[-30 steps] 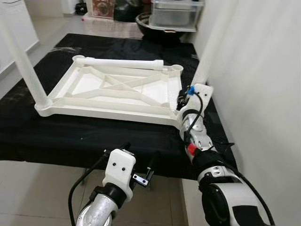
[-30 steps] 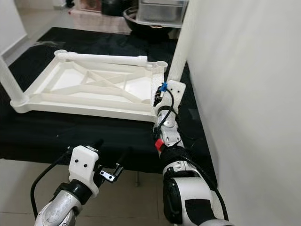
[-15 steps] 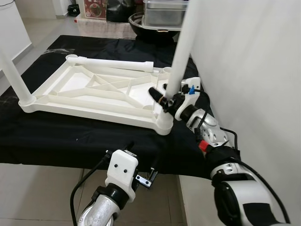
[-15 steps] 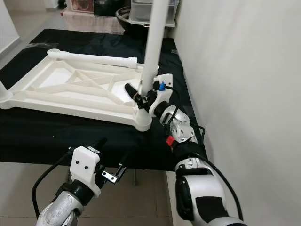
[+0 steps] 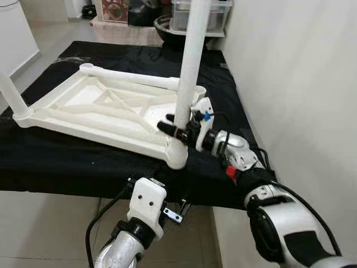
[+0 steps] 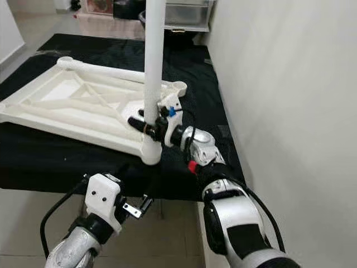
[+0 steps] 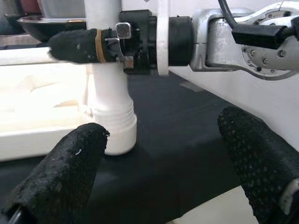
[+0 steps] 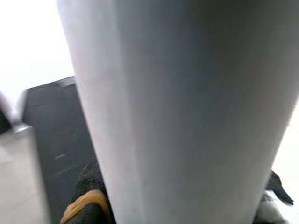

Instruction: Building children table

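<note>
The white plastic table top (image 5: 89, 114) lies upside down on a black cloth. One white leg (image 5: 189, 61) stands upright in the socket (image 5: 177, 154) at its near right corner. My right gripper (image 5: 177, 127) is shut on this leg just above the socket. In the right wrist view the leg (image 8: 187, 107) is pressed close, with one finger (image 8: 88, 200) beside it. My left gripper (image 7: 159, 172) is held open level at the cloth's front edge, facing the socket (image 7: 112, 135), apart from it. A second leg (image 5: 11, 95) stands at the left corner. A third leg (image 5: 131, 79) lies along the far edge.
A white wall (image 5: 295, 72) runs close along my right. The black cloth (image 5: 67, 162) ends at a front edge with tiled floor (image 5: 50, 229) below. A black basin (image 5: 167, 23) and a grey plastic box (image 5: 201, 14) sit behind the table top.
The whole picture has shifted with the camera. My right wrist has turned sideways, and the leg it grips now stands straighter over the near right corner. The left gripper stays low.
</note>
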